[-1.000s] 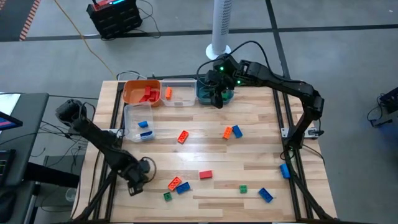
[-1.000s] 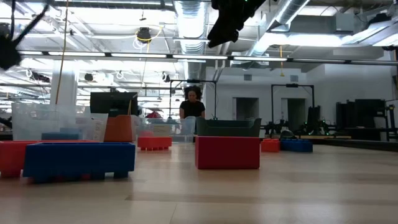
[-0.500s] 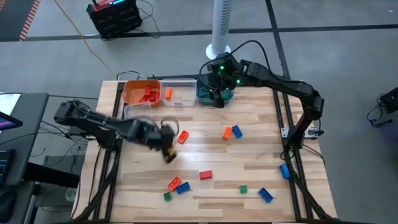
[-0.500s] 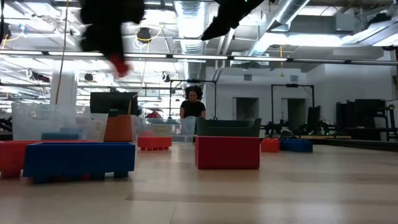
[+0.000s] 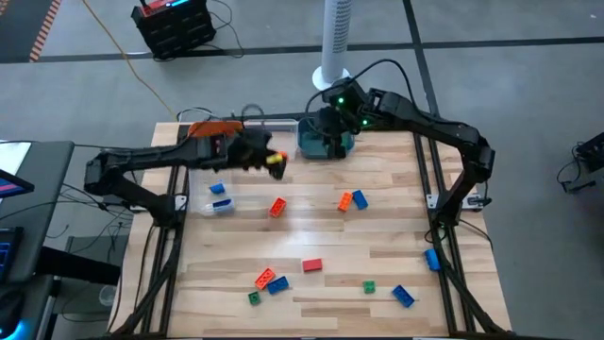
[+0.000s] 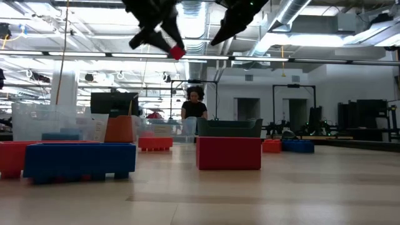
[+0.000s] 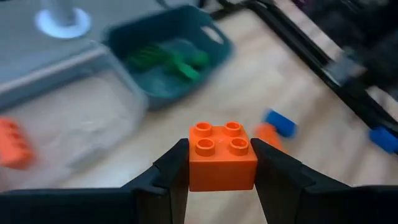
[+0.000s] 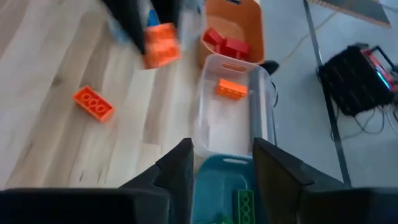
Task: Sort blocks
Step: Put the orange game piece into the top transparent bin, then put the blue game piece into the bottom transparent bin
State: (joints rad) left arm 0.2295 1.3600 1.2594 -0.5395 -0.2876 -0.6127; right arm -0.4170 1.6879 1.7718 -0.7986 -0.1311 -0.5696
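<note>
My left gripper [image 5: 272,161] is shut on a small orange four-stud brick [image 7: 222,155], high above the table just in front of the clear bin [image 5: 271,142]. It also shows in the low view [image 6: 177,52] and the right wrist view [image 8: 160,45]. My right gripper [image 8: 217,168] is open and empty above the teal bin [image 5: 326,142], which holds green bricks [image 8: 244,205]. Loose bricks lie on the table: an orange one [image 5: 277,207], an orange and blue pair [image 5: 351,200], a red one [image 5: 311,265]. My left gripper pinches the orange brick by two opposite side walls [image 7: 194,167], one finger on each. The studs [image 7: 217,137] face the wrist camera. The brick is lifted clear, high above the table.
The orange bin [image 5: 212,139] holds red bricks and the far clear bin [image 8: 233,112] one orange brick [image 8: 231,89]. A second clear bin [image 5: 212,194] holds blue bricks. More bricks lie near the front edge [image 5: 269,280] [image 5: 403,296]. A person stands in the room behind [image 6: 194,103].
My left gripper has swung from the table's near left corner up and toward the far edge and the bins, carrying the orange brick clear of the table. My right gripper has stayed over the teal bin.
</note>
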